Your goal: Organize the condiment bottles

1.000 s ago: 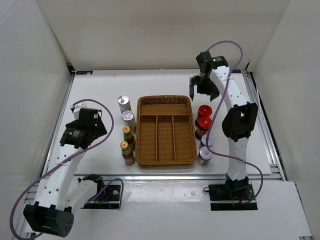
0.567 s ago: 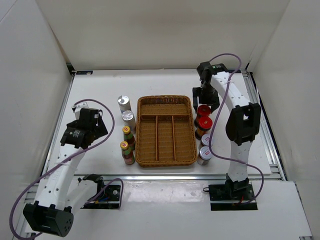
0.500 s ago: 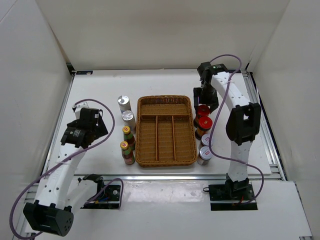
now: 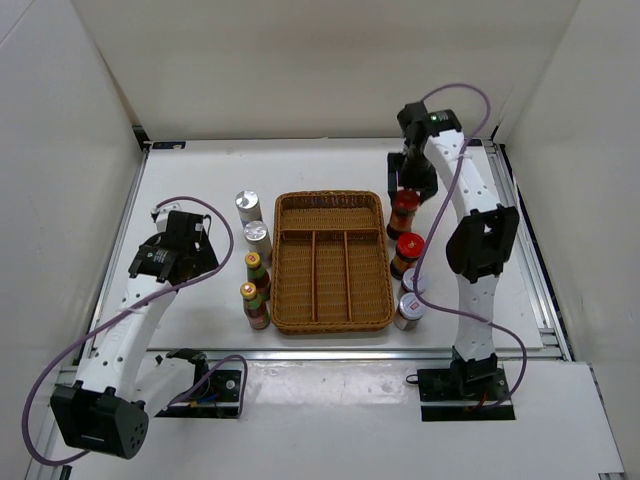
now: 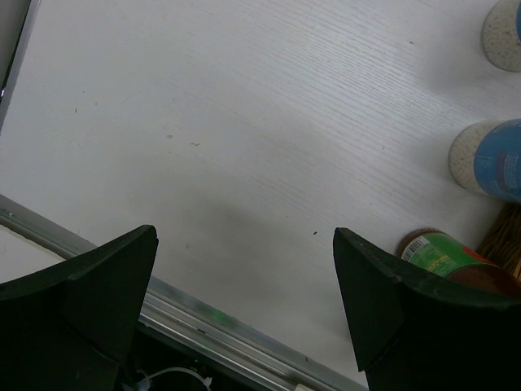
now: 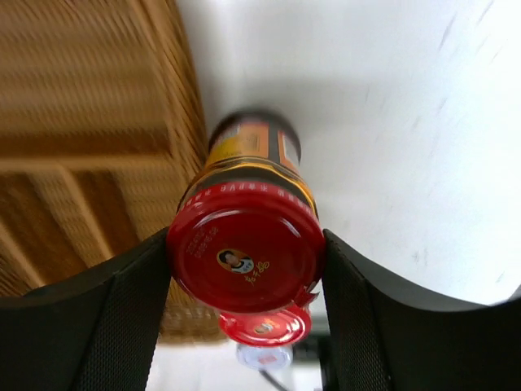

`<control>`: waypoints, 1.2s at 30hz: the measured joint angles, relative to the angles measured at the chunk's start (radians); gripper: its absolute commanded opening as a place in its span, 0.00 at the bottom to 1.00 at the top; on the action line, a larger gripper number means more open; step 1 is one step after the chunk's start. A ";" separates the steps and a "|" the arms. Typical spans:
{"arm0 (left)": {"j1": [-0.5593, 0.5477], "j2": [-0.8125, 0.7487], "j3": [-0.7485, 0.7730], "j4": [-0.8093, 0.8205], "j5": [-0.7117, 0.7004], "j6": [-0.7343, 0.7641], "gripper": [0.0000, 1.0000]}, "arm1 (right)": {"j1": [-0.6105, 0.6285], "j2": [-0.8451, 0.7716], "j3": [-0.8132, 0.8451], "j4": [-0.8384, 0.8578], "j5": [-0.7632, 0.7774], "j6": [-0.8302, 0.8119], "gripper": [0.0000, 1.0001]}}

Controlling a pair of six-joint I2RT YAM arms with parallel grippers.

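A dark red-capped bottle (image 6: 244, 252) hangs between the fingers of my right gripper (image 6: 244, 265), which is shut on its cap. From above, this bottle (image 4: 404, 211) sits at the far right corner of the wicker tray (image 4: 332, 320), under the right gripper (image 4: 410, 190). To the tray's right stand another red-capped bottle (image 4: 408, 249) and two grey-capped ones (image 4: 415, 281) (image 4: 408, 310). On its left are two silver-capped bottles (image 4: 248, 205) (image 4: 258, 237) and two slim ones (image 4: 256, 271) (image 4: 252, 303). My left gripper (image 5: 244, 269) is open over bare table, left of them.
The tray's three long compartments and its far cross compartment (image 4: 330, 212) hold nothing. A metal rail (image 5: 212, 318) runs along the table edge below my left gripper. White walls close in the table on three sides.
My right gripper came down over the farther red-capped bottle, shut on its cap and raised it toward the tray's far corner. The left arm shifted slightly toward the bottles.
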 measured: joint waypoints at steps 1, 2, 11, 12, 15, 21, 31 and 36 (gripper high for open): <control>0.000 0.000 0.000 0.000 0.000 0.002 1.00 | -0.001 0.023 0.076 -0.010 0.008 -0.002 0.00; 0.000 0.003 0.000 0.000 0.000 0.003 1.00 | -0.001 0.052 0.175 -0.012 0.020 -0.004 0.00; 0.000 0.020 0.000 0.000 0.022 -0.048 1.00 | 0.021 0.132 0.628 0.024 0.039 -0.031 0.00; 0.000 0.020 0.000 0.000 0.023 -0.050 1.00 | 0.029 0.132 0.630 0.025 0.037 -0.031 0.00; 0.000 0.020 0.000 0.000 0.024 -0.056 1.00 | 0.069 0.143 0.630 0.007 0.024 -0.041 0.00; 0.000 0.019 0.000 0.000 0.024 -0.060 1.00 | 0.180 0.209 0.630 -0.035 -0.003 -0.055 0.00; 0.000 0.019 -0.001 0.000 0.024 -0.062 1.00 | 0.206 0.371 0.647 -0.022 -0.040 -0.064 0.08; 0.000 0.019 -0.001 0.000 0.024 -0.063 1.00 | 0.196 0.394 0.647 -0.020 -0.038 -0.069 0.62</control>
